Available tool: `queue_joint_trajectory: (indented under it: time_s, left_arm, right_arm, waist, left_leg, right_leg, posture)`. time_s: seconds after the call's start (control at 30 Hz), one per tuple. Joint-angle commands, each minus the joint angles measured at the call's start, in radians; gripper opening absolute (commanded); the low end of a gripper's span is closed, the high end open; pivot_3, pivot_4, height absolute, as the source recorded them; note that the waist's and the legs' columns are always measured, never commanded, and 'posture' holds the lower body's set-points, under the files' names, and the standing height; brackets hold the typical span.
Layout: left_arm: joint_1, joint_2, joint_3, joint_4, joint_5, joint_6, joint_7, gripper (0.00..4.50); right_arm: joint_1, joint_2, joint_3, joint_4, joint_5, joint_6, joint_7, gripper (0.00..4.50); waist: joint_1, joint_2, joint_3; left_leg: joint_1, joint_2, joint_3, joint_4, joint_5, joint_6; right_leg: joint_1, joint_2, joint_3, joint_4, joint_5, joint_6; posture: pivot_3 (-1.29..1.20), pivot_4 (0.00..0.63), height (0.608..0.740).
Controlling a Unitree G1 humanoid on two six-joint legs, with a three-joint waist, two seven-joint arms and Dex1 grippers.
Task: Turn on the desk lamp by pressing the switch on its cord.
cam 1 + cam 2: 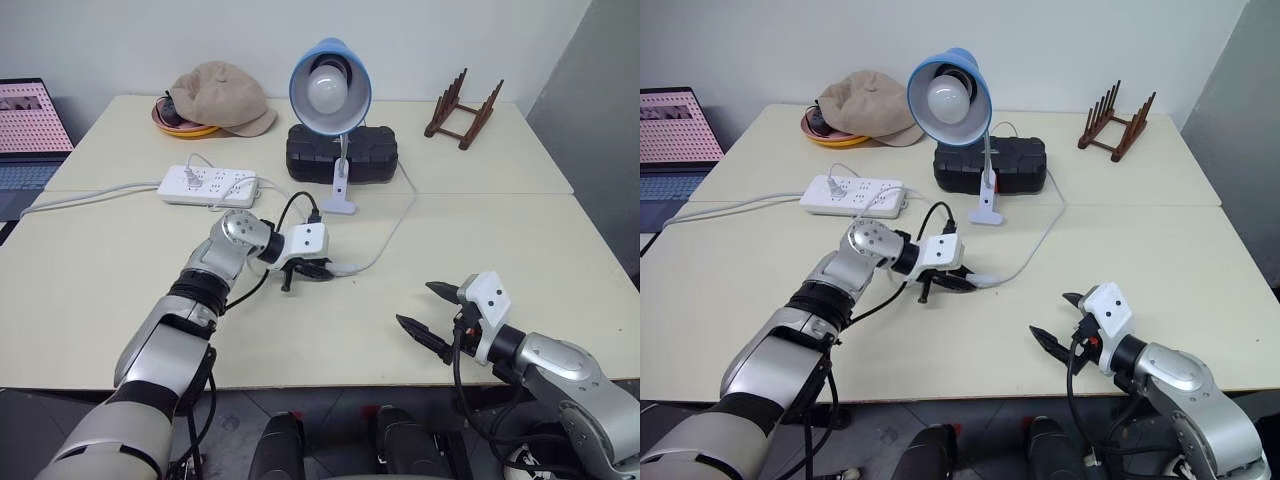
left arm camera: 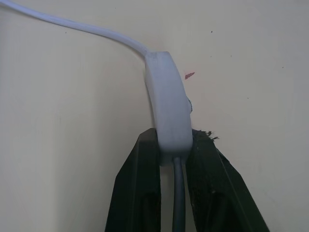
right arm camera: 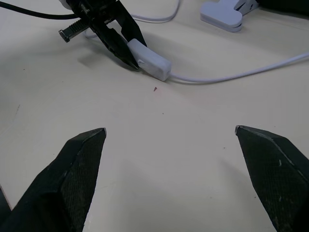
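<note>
Clamping the switch (image 2: pixel 167 104) between both fingers, the left gripper (image 1: pixel 310 268) pins it against the cream surface (image 1: pixel 480 230), mid-front. The cord (image 1: pixel 385 235) runs from the switch toward the desk lamp (image 1: pixel 330 95); its bulb appears unlit, though glare makes this uncertain. The right gripper (image 1: pixel 428 310) hovers near the front edge, jaws spread wide, grasping nothing.

- White power strip (image 1: pixel 208 186) toward the left rear of the pale worktop (image 1: pixel 520 240), thick white cable trailing off the left edge.
- Beige cap (image 1: pixel 222 98) over an orange dish (image 1: pixel 180 127) near the rear left corner.
- Black case (image 1: pixel 341 153) at mid rear.
- Wooden rack (image 1: pixel 463 109) near the rear right corner.
- Laptop (image 1: pixel 30 130) beyond the left edge, screen lit pink.
</note>
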Motion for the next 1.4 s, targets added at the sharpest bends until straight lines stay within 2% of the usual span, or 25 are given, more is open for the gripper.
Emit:
queue_joint_trajectory:
  time_s: [0.03,0.1,0.2,0.23,0.33,0.43,0.57,0.7,1.33,1.4]
  left_arm:
    - [-0.024,-0.018,0.068,-0.055,-0.089,0.157,-0.051,0.39]
    - [-0.028,-0.041,0.133,-0.154,-0.224,0.471,-0.104,0.39]
    - [-0.009,-0.032,0.171,-0.295,-0.335,0.749,-0.144,0.39]
    - [0.002,-0.024,0.187,-0.349,-0.383,0.862,-0.145,0.39]
    - [0.039,-0.005,0.265,-0.54,-0.595,1.269,-0.126,0.39]
    - [0.06,-0.024,0.33,-0.628,-0.701,1.445,-0.048,0.39]
    - [0.09,-0.042,0.377,-0.704,-0.79,1.556,0.031,0.39]
    - [0.118,-0.051,0.399,-0.766,-0.859,1.624,0.089,0.39]
    - [0.147,-0.059,0.435,-0.81,-1.029,1.658,0.254,0.39]
    - [0.147,-0.056,0.432,-0.808,-1.038,1.655,0.259,0.39]
  right_arm:
    - [-0.012,0.025,-0.035,-0.037,0.047,0.014,-0.018,4.5]
    - [-0.013,0.066,-0.059,-0.027,0.117,0.047,-0.031,4.5]
    - [-0.02,0.109,-0.092,-0.02,0.208,0.099,-0.048,4.5]
    - [-0.033,0.135,-0.122,-0.009,0.288,0.133,-0.065,4.5]
    - [-0.093,0.208,-0.213,0.066,0.676,0.236,-0.139,4.5]
    - [-0.156,0.209,-0.247,0.119,0.899,0.261,-0.211,4.5]
    - [-0.21,0.17,-0.24,0.138,1.097,0.262,-0.277,4.5]
    - [-0.254,0.145,-0.216,0.155,1.187,0.242,-0.325,4.5]
    - [-0.346,0.132,-0.102,0.203,1.186,0.21,-0.347,4.5]
    - [-0.354,0.136,-0.103,0.21,1.191,0.204,-0.352,4.13]
  waist:
    - [0.0,0.0,0.0]
    - [-0.001,0.0,0.0]
    - [-0.003,-0.001,0.0]
    - [-0.004,-0.001,0.0]
    - [-0.016,0.0,0.0]
    - [-0.024,0.0,0.0]
    - [-0.025,0.0,0.0]
    - [-0.025,0.0,0.0]
    - [-0.023,0.0,0.0]
    - [-0.023,0.0,0.0]
  left_leg:
    - [0.0,0.0,0.0,0.0,0.0,0.0]
    - [0.0,0.0,0.0,0.0,0.0,0.0]
    - [-0.001,0.0,-0.001,0.0,0.0,0.0]
    - [-0.001,0.0,-0.001,0.0,0.0,0.0]
    - [0.0,0.0,-0.002,0.0,0.0,0.0]
    - [0.002,0.001,-0.002,0.0,0.0,0.0]
    - [0.003,0.001,-0.003,0.0,0.0,0.001]
    - [0.003,0.001,-0.003,0.0,0.0,0.001]
    - [0.002,0.0,-0.002,0.0,0.0,0.001]
    - [0.002,0.0,-0.002,0.0,0.0,0.001]
  right_leg:
    - [0.0,0.0,0.0,0.0,0.0,0.0]
    - [0.0,0.0,0.0,0.0,0.0,0.0]
    - [-0.001,0.0,-0.001,0.001,0.0,0.0]
    - [-0.001,0.0,-0.001,0.001,0.0,0.0]
    - [0.0,0.0,-0.001,0.003,0.0,0.0]
    - [0.0,0.0,-0.001,0.005,0.0,0.001]
    - [0.001,0.001,-0.001,0.006,0.0,0.0]
    - [0.001,0.001,-0.001,0.005,0.0,0.0]
    - [0.001,0.001,-0.001,0.003,0.0,0.0]
    - [0.001,0.001,-0.001,0.003,0.0,0.0]
  posture:
    - [0.0,0.15,0.74]
    - [0.0,0.15,0.74]
    - [0.0,0.15,0.74]
    - [0.0,0.15,0.74]
    - [0.0,0.15,0.74]
    - [0.0,0.15,0.74]
    - [0.0,0.15,0.74]
    - [0.0,0.15,0.74]
    - [0.0,0.15,0.74]
    - [0.0,0.15,0.74]
